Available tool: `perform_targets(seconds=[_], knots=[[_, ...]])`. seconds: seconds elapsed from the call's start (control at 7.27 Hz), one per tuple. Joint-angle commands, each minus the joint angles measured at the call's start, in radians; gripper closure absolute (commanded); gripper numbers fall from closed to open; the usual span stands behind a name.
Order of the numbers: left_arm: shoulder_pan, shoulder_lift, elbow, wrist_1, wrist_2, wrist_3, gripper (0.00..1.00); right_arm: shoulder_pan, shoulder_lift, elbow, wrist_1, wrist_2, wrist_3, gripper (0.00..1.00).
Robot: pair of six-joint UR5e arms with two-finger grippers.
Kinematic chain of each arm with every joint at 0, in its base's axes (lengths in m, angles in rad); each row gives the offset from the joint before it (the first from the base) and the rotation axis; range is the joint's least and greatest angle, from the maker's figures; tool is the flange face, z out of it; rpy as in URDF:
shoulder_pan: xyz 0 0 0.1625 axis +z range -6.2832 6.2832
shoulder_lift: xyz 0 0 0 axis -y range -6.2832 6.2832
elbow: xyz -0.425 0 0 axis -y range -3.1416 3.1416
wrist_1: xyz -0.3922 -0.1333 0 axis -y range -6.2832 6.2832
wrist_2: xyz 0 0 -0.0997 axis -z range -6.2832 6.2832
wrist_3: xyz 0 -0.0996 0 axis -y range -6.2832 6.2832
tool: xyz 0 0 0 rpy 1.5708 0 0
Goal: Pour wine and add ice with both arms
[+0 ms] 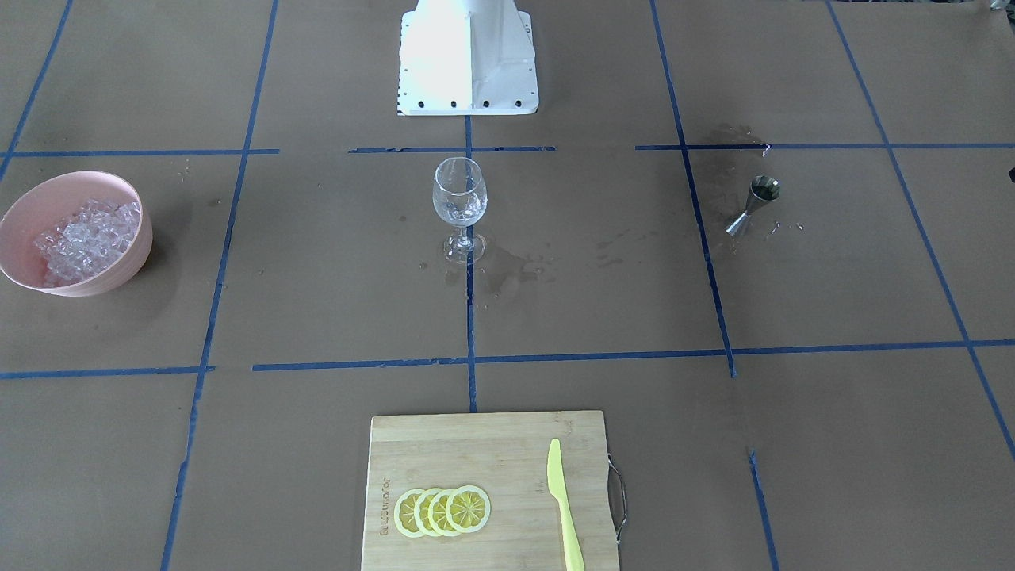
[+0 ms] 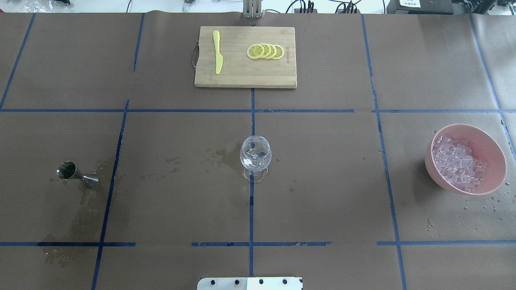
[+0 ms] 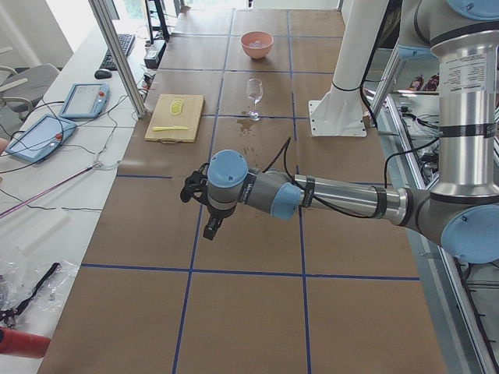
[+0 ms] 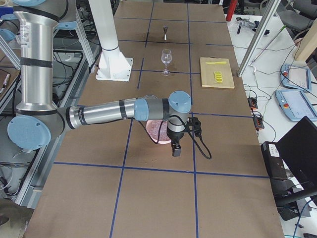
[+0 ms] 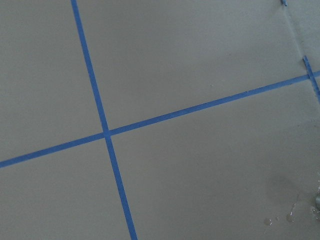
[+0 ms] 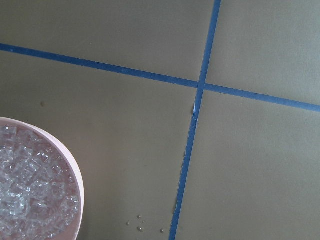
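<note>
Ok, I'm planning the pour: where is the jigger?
In the overhead view the steel jigger is on the robot's left side, well left of the wine glass, by a wet stain.

Pink bowl [image 2: 485,139], clear ice [image 2: 457,163], brown table [image 2: 322,181] w/ blue tape grid [image 2: 251,225], yellow knife [image 2: 217,52].

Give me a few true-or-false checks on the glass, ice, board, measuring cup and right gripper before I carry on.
The glass stands upright. True.
The ice is in a blue bowl. False: the bowl is pink.
The lemon slices and a yellow knife lie on the cutting board. True.
The measuring cup sits on the cutting board. False: it stands apart from the board, on the robot's left.
The right gripper holds the glass. False: it hangs by the bowl, far from the glass.
</note>
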Motion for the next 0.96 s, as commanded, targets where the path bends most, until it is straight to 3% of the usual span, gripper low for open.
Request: perform_targets(seconds=[0.0,0.14,0.41,0.55,0.83], knots=[[0.02,0.037,0.008,-0.137,-0.059,-0.012,0.0,-0.012,0.0,0.0,0.001,0.0,-0.004,0.0],[0.033,0.035,0.002,-0.156,-0.059,-0.012,0.0,-0.014,0.002,0.001,0.01,0.001,-0.004,0.0],[0.095,0.058,0.01,-0.371,-0.022,-0.202,0.0,-0.021,0.002,0.002,0.037,0.003,-0.001,0.0],[0.137,0.092,0.01,-0.457,0.049,-0.231,0.0,-0.04,0.002,0.0,0.05,0.005,-0.001,0.0],[0.242,0.094,-0.021,-0.484,0.155,-0.324,0.0,-0.057,0.002,0.005,0.051,0.005,0.0,0.0]])
